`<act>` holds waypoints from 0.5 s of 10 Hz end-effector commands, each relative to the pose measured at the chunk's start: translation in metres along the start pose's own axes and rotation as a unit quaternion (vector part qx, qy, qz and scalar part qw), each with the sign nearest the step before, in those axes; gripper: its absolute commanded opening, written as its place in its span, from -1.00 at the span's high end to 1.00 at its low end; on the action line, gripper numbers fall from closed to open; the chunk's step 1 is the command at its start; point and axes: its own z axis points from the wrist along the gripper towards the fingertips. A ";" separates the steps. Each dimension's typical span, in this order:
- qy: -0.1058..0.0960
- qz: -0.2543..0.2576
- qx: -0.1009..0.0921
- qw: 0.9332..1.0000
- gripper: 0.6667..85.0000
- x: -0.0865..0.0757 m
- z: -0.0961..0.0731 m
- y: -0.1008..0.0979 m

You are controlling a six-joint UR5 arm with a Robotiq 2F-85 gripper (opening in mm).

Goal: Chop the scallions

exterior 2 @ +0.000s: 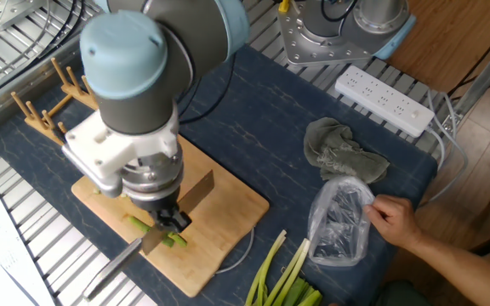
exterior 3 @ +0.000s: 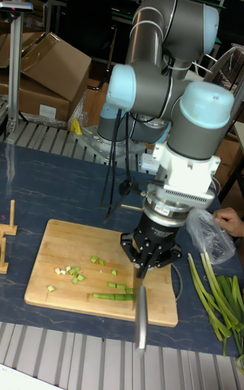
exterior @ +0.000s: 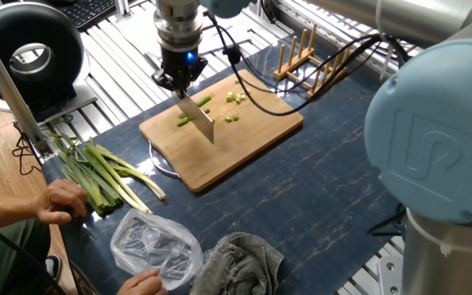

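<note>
On the wooden cutting board [exterior: 244,143], the gripper [exterior: 179,80] is standing over the near-left part, and its fingers are clamped together on the top of a knife's blade. The blade is pointing down and forward from the gripper, slightly tilted, and it is hanging just over a short green piece of the scallions [exterior 3: 112,296] that is lying on the board. In the tall fixed view, the blade is passing in front of the right end of this piece; I cannot tell if the edge is touching it.

Small cut bits [exterior: 234,98] are lying further on the board, near the far edge, well apart from the blade. In the tall fixed view more pale and green bits [exterior 3: 70,273] are lying on the left half of the board.

The uncut stalks [exterior: 101,176] are lying on the dark table [exterior: 326,180] beside the board, in one bundle. A person's hand [exterior: 62,201] is resting on this bundle. Another hand [exterior 2: 395,219] is holding a clear plastic bag [exterior 2: 340,223] near a grey cloth [exterior 2: 340,155]. A wooden rack [exterior: 311,56] is standing behind the board, and a white power strip [exterior 2: 384,100] is lying at the table edge.
</note>
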 end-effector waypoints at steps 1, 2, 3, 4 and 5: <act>0.014 -0.027 -0.002 1.000 0.98 0.019 -0.017 0.009; 0.012 -0.030 -0.007 0.999 0.98 0.024 -0.014 0.022; 0.005 -0.041 -0.004 0.999 0.98 0.023 -0.006 0.031; 0.001 -0.050 0.001 0.999 0.98 0.022 0.002 0.034; -0.005 -0.057 0.001 0.998 0.98 0.019 0.009 0.038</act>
